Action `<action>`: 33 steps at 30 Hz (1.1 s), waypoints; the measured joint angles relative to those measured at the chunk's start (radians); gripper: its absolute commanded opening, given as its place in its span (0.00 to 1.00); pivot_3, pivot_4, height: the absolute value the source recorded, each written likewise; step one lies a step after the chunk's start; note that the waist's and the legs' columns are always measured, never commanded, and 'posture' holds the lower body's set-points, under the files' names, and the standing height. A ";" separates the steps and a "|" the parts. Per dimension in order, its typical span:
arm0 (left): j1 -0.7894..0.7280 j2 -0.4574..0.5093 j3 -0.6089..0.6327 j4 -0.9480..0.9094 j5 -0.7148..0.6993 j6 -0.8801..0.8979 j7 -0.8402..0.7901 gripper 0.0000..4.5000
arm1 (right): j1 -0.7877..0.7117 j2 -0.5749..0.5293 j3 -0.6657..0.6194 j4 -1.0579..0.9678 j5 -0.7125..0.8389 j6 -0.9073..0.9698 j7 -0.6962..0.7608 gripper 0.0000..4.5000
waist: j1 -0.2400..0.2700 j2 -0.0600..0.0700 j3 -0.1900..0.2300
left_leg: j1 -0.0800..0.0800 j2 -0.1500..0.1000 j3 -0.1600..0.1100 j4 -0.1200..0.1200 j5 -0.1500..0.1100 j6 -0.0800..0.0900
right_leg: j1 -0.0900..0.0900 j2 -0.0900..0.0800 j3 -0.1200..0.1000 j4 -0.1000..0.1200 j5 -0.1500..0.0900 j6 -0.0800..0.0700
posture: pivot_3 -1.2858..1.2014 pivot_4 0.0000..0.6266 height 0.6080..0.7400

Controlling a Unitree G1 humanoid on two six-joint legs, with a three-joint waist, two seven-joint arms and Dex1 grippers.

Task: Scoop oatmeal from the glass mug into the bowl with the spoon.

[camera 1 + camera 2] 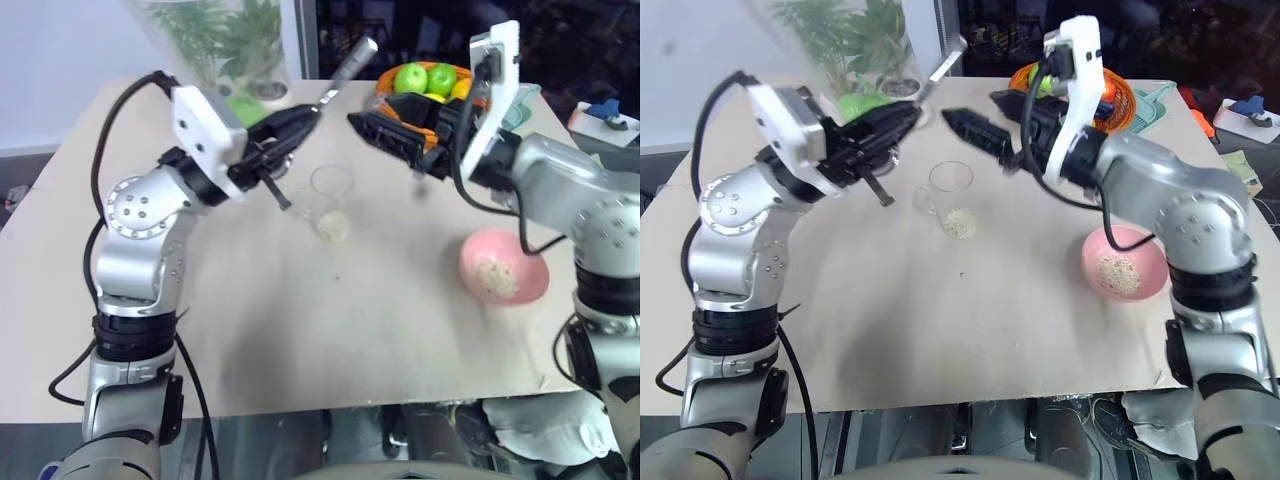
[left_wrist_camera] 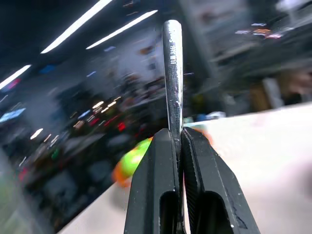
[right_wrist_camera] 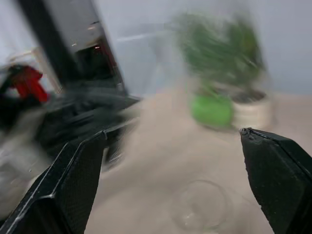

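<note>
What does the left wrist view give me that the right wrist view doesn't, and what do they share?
Left wrist view: the left gripper shut on the spoon, whose handle rises straight out between the fingers, with blurred green fruit behind.

Right wrist view: the right gripper wide open and holding nothing, the glass mug on the table below it, and the vase of green plants beyond.

Both: the pale table surface.

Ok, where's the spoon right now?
The spoon is in the air, clamped in the left tool, its handle pointing up toward the fruit basket, above the glass mug.
</note>
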 measured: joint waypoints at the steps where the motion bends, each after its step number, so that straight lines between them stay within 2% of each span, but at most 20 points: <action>1: -0.008 0.005 -0.001 0.014 0.002 -0.018 -0.015 0.00 | -0.010 0.010 0.000 0.053 -0.032 -0.005 0.036 1.00 | -0.001 0.000 0.000 | -0.001 0.000 0.000 0.000 0.000 0.000 | -0.001 0.000 0.000 0.000 0.000 0.000 | 0.52 0.24 1.00; 9: -0.044 0.011 -0.009 0.099 0.040 -0.111 -0.071 0.00 | -0.135 0.049 -0.007 0.467 -0.267 -0.132 0.399 1.00 | -0.005 0.003 0.002 | -0.002 0.000 0.001 0.000 0.000 0.000 | -0.002 0.000 0.000 0.000 0.001 0.002 | 0.52 0.24 1.00; 10: -0.046 0.012 -0.008 0.114 0.045 -0.125 -0.073 0.00 | -0.160 0.050 -0.013 0.570 -0.315 -0.165 0.494 1.00 | -0.005 0.004 0.002 | -0.002 0.001 0.001 -0.001 0.000 0.000 | -0.002 0.000 0.000 0.000 0.001 0.002 | 0.52 0.24 1.00; 11: -0.046 0.012 -0.008 0.117 0.046 -0.126 -0.073 0.00 | -0.165 0.049 -0.013 0.589 -0.323 -0.169 0.507 1.00 | -0.004 0.005 0.003 | -0.002 0.001 0.001 -0.001 0.000 0.000 | -0.002 0.000 0.000 0.000 0.001 0.002 | 0.52 0.24 1.00; 14: -0.056 0.014 -0.006 0.157 0.058 -0.140 -0.072 0.00 | -0.247 0.049 0.001 0.853 -0.464 -0.288 0.704 1.00 | -0.004 0.007 0.005 | -0.002 0.000 0.001 0.000 0.000 0.000 | -0.002 0.000 0.001 0.000 0.001 0.002 | 0.52 0.24 1.00; 16: -0.062 0.016 -0.006 0.164 0.062 -0.143 -0.072 0.00 | -0.267 0.048 0.001 0.931 -0.504 -0.327 0.758 1.00 | -0.004 0.007 0.005 | -0.002 0.001 0.001 0.000 0.000 0.000 | -0.002 0.000 0.001 0.000 0.001 0.002 | 0.52 0.24 1.00; 17: -0.072 0.016 -0.006 0.165 0.067 -0.144 -0.071 0.00 | -0.230 0.035 -0.004 0.845 -0.500 -0.293 0.756 1.00 | -0.003 0.008 0.006 | -0.003 0.001 0.000 -0.001 0.000 0.000 | -0.003 0.000 0.000 0.000 0.001 0.002 | 0.52 0.24 1.00; 18: -0.078 0.019 -0.003 0.166 0.068 -0.145 -0.070 0.00 | -0.141 0.020 -0.023 0.614 -0.434 -0.196 0.691 1.00 | -0.001 0.009 0.006 | -0.008 0.004 -0.003 -0.001 0.000 0.000 | -0.007 -0.001 -0.002 0.004 0.001 0.002 | 0.52 0.24 1.00; 20: -0.085 0.027 0.000 0.187 0.080 -0.144 -0.057 0.00 | -0.002 0.037 -0.064 0.119 -0.256 -0.006 0.485 1.00 | -0.005 0.013 0.008 | -0.017 0.004 -0.007 0.002 0.000 -0.001 | -0.017 -0.001 -0.004 0.007 0.001 0.003 | 0.52 0.24 1.00; 21: -0.092 0.014 -0.006 0.211 0.093 -0.141 -0.043 0.00 | 0.002 0.078 -0.079 -0.059 -0.203 0.035 0.373 1.00 | -0.010 0.014 0.008 | -0.017 0.002 -0.006 0.002 0.001 -0.001 | -0.018 -0.001 -0.004 0.007 0.001 0.003 | 0.52 0.24 1.00; 22: -0.093 0.013 -0.006 0.212 0.094 -0.140 -0.042 0.00 | 0.002 0.080 -0.081 -0.066 -0.201 0.036 0.368 1.00 | -0.013 0.014 0.008 | -0.017 0.001 -0.005 0.002 0.001 -0.002 | -0.018 -0.001 -0.005 0.007 0.001 0.003 | 0.52 0.24 1.00; 23: -0.096 0.002 -0.009 0.219 0.098 -0.140 -0.029 0.00 | -0.015 0.093 -0.100 -0.135 -0.186 0.038 0.303 1.00 | -0.016 0.014 0.008 | -0.017 0.001 -0.004 0.003 0.001 -0.003 | -0.016 -0.001 -0.007 0.006 0.001 0.003 | 0.52 0.24 1.00; 24: -0.097 0.002 -0.009 0.227 0.099 -0.140 -0.024 0.00 | -0.029 0.094 -0.108 -0.138 -0.192 0.036 0.276 1.00 | -0.016 0.014 0.008 | -0.017 0.001 -0.004 0.003 0.001 -0.003 | -0.015 -0.001 -0.008 0.006 0.001 0.003 | 0.52 0.24 1.00; 25: -0.107 0.004 0.004 0.258 0.103 -0.139 -0.002 0.00 | -0.093 0.080 -0.170 -0.074 -0.237 0.028 0.182 1.00 | -0.014 0.014 0.009 | -0.016 0.000 -0.006 0.011 0.001 -0.002 | -0.010 -0.001 -0.007 0.005 0.001 0.005 | 0.52 0.24 1.00; 29: -0.119 0.023 0.032 0.304 0.120 -0.147 0.022 0.00 | -0.193 0.017 -0.246 0.031 -0.274 0.039 0.132 1.00 | -0.005 0.015 0.009 | -0.015 0.000 -0.006 0.014 0.001 -0.001 | -0.009 0.000 -0.005 0.006 0.003 0.007 | 0.52 0.24 1.00; 33: -0.126 0.007 0.033 0.324 0.137 -0.154 0.049 0.00 | -0.203 0.034 -0.249 0.012 -0.253 0.094 0.108 1.00 | -0.006 0.015 0.009 | -0.015 0.001 -0.006 0.014 0.002 -0.001 | -0.010 0.000 -0.004 0.008 0.003 0.006 | 0.52 0.24 1.00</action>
